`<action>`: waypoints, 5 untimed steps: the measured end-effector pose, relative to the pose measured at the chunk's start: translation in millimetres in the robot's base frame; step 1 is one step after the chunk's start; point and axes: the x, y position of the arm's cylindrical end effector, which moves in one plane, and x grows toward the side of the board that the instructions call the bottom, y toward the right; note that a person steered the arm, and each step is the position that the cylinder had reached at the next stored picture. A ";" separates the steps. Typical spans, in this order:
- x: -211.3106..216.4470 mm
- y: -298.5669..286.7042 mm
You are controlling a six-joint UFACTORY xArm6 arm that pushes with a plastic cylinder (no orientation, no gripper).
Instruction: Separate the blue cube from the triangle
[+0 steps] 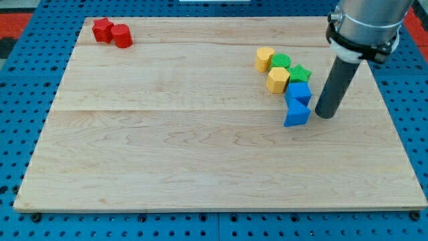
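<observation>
The blue cube (299, 93) sits on the wooden board at the view's right, touching the blue triangle (296, 114) just below it. My tip (325, 114) is the lower end of the dark rod, on the board just right of the blue triangle, with a small gap between them. Above the cube lies a cluster: a green star (300, 73), a yellow hexagon (278, 79), a green round block (280, 61) and a yellow heart-like block (264, 59).
A red star (102, 29) and a red cylinder (122, 35) sit together at the board's top left corner. The board (200, 147) lies on a blue pegboard (20, 100). The board's right edge is close to my rod.
</observation>
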 end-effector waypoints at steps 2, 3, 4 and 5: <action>-33.2 -13.3; -33.3 -55.8; -33.3 -81.2; -29.0 -106.9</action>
